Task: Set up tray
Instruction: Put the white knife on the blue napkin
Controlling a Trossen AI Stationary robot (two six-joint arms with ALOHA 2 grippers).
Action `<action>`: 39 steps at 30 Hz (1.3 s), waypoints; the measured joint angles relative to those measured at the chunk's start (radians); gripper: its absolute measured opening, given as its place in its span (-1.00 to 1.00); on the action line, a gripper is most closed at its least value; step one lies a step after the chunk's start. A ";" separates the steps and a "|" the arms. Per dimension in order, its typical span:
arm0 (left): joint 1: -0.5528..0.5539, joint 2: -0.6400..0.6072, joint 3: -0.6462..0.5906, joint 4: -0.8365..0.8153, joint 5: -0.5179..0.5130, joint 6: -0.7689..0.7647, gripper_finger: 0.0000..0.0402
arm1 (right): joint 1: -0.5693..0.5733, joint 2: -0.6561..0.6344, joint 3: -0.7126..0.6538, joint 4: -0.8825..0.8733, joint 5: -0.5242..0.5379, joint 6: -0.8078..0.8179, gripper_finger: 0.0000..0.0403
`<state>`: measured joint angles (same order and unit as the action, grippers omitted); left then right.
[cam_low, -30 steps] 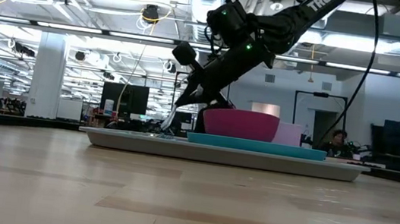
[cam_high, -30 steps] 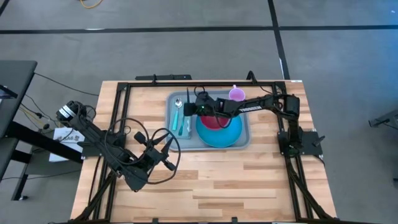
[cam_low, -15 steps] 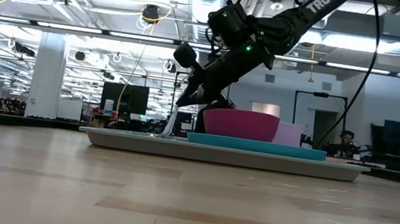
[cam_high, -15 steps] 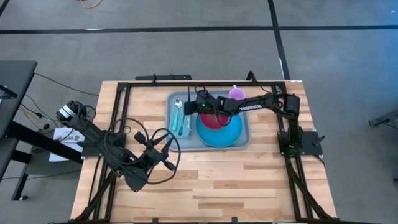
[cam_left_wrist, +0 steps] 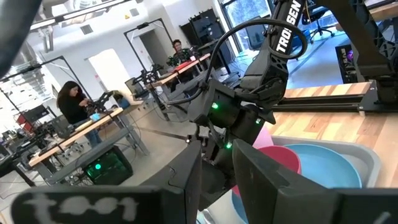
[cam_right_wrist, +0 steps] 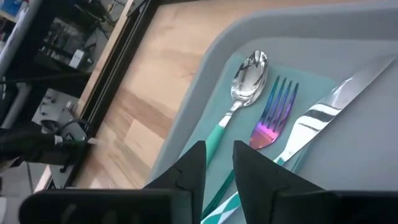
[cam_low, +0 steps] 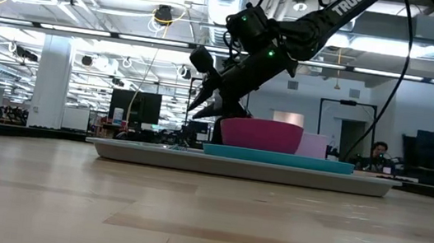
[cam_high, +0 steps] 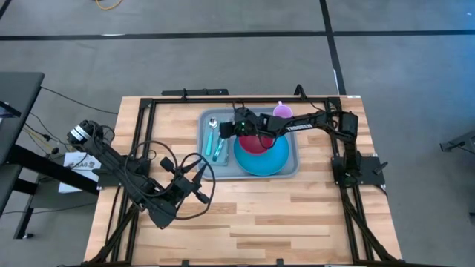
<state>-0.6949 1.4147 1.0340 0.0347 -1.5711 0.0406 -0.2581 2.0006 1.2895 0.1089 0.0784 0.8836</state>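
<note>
- We see the grey-blue tray [cam_high: 292, 165] lying flat on the wooden table [cam_high: 252, 215], toward the far edge and a little to the right arm's side of the middle.
- On the tray rests a round bright-blue plate [cam_high: 276, 160] with a magenta bowl [cam_high: 252, 144] set on it; in the low view the bowl [cam_low: 261, 134] stands above the plate's rim [cam_low: 279, 157].
- A pale pink cup [cam_high: 282, 113] stands at the tray's far corner on the right arm's side.
- Beside the plate, on the tray's other half, a teal napkin [cam_right_wrist: 249, 106] carries a spoon [cam_right_wrist: 245, 78] with a teal handle, an iridescent fork [cam_right_wrist: 273, 115] and a knife [cam_right_wrist: 336, 109], lying side by side.
- The right gripper [cam_high: 228, 130] hangs over the cutlery, above the napkin and clear of it in the low view [cam_low: 203, 103].
- In the right wrist view its fingers [cam_right_wrist: 189, 165] stand slightly apart with nothing between them, so we read the pincer as released.
- The left gripper [cam_high: 202, 172] waits over bare table on the near left side, its fingertips at the tray's near corner in the high view.
- Its fingers [cam_left_wrist: 186, 180] show a narrow gap with nothing gripped, so we read it as released too.
- People sit at desks in the room beyond the table [cam_left_wrist: 71, 102].
</note>
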 joint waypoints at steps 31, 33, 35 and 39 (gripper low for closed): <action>0.105 0.006 0.000 -0.251 0.053 -0.329 -0.59 | 0.095 -0.459 0.041 -0.515 -0.418 -0.266 -0.19; 0.158 0.006 0.000 -0.253 0.053 -0.393 -0.59 | 0.136 -0.515 0.040 -0.627 -0.410 -0.285 -0.20; 0.222 0.006 0.000 -0.255 0.104 -0.451 -0.59 | 0.188 -0.568 0.040 -0.725 -0.367 -0.290 -0.21; 0.388 0.014 -0.001 -0.297 0.420 -0.507 -0.59 | 0.316 -0.671 0.034 -0.902 -0.164 -0.332 -0.22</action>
<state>-0.3073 1.4286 1.0332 -0.2623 -1.1513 -0.4665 0.0576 1.3296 1.3238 -0.7928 -0.0861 0.5520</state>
